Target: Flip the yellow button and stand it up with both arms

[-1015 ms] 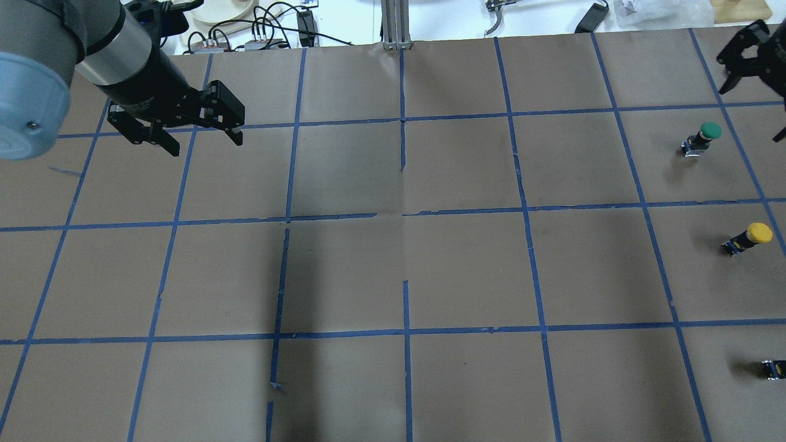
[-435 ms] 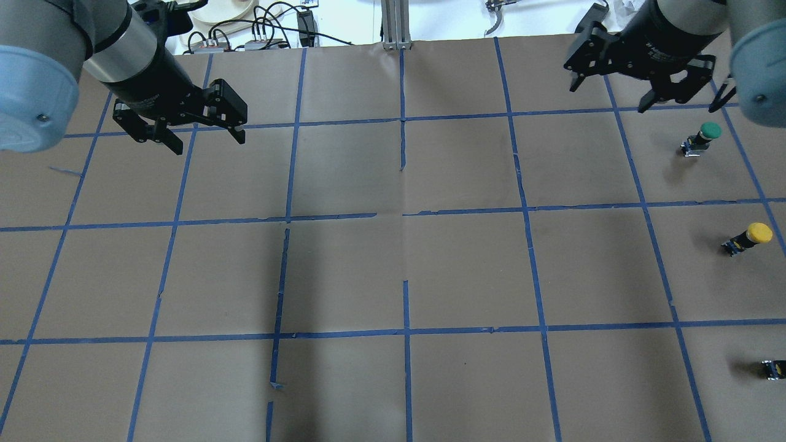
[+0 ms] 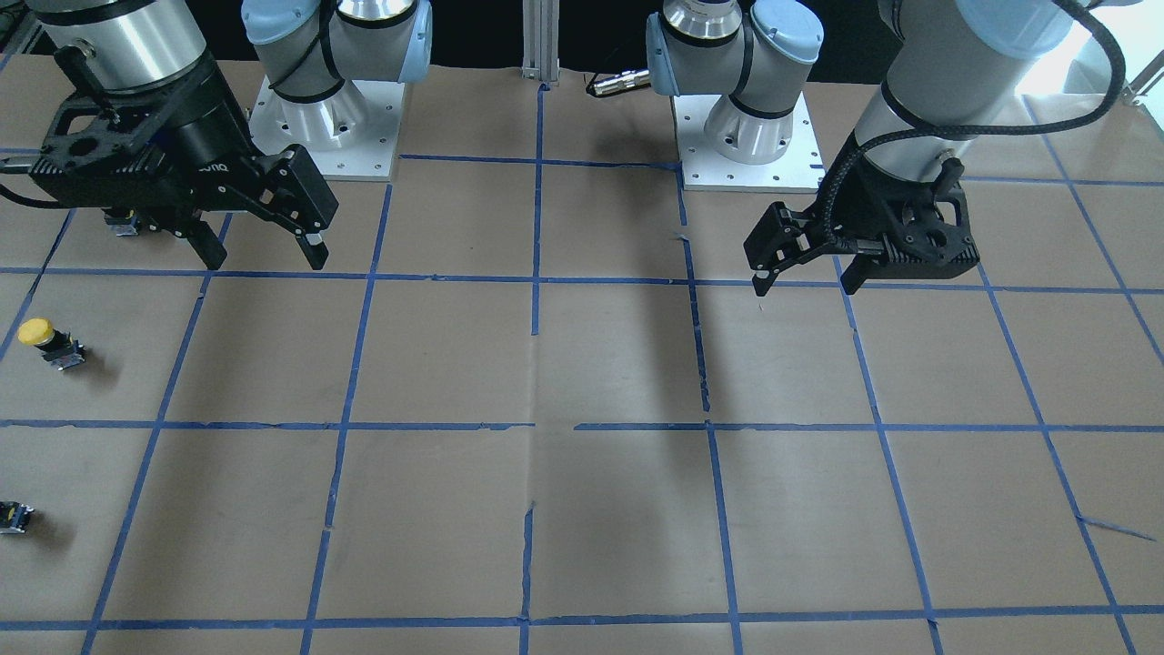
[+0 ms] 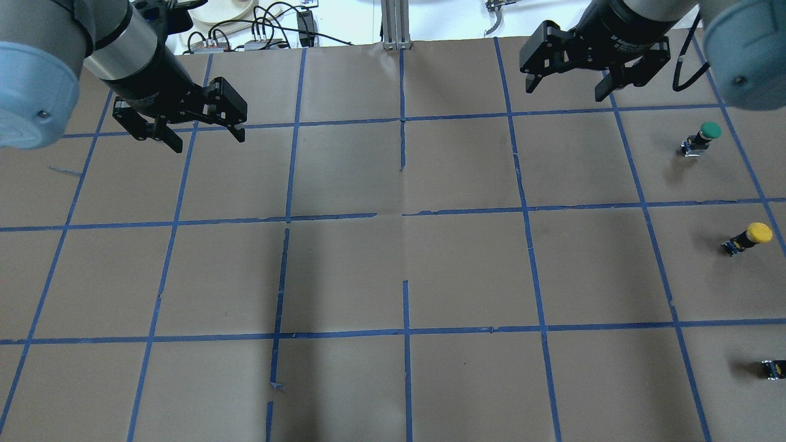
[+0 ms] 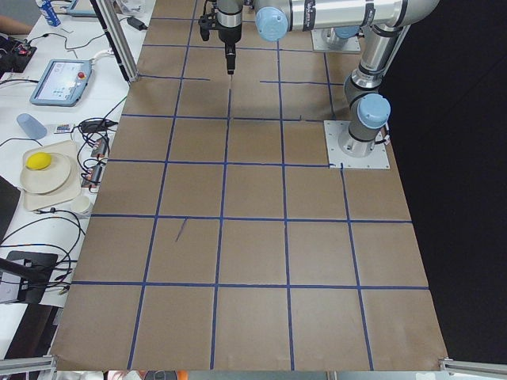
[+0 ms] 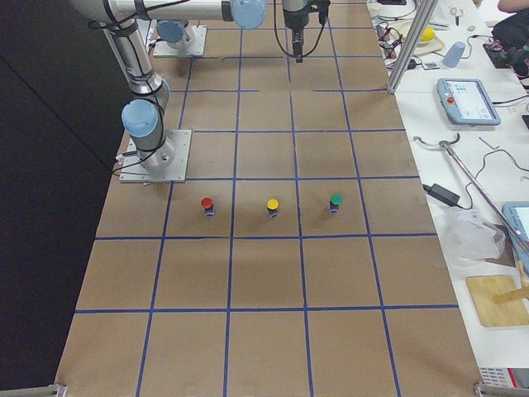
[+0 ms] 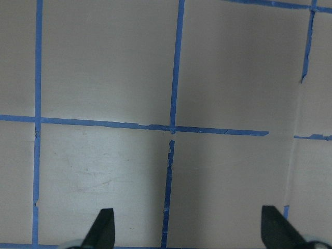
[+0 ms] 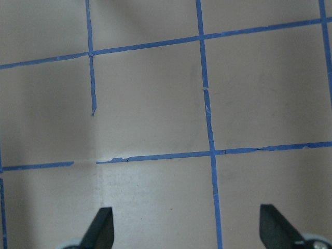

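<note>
The yellow button (image 4: 749, 237) sits at the table's right side, in the middle row of the taped grid. It also shows in the front view (image 3: 50, 344) and in the right side view (image 6: 273, 206), where it seems to stand cap up. My right gripper (image 4: 564, 92) is open and empty above the far row, well left of and beyond the button (image 3: 266, 259). My left gripper (image 4: 209, 142) is open and empty over the far left of the table (image 3: 804, 284). Both wrist views (image 7: 189, 231) (image 8: 188, 231) show only spread fingertips over bare brown paper.
A green-capped button (image 4: 703, 137) stands one cell beyond the yellow one. A red-capped button (image 6: 207, 203) stands one cell nearer the robot, and only its body (image 4: 774, 368) shows at the overhead view's edge. The brown paper (image 4: 405, 270) carries a blue tape grid.
My right arm has swung in from the right edge and moved left along the far row, still open. My left gripper has barely shifted. The buttons have not moved.
</note>
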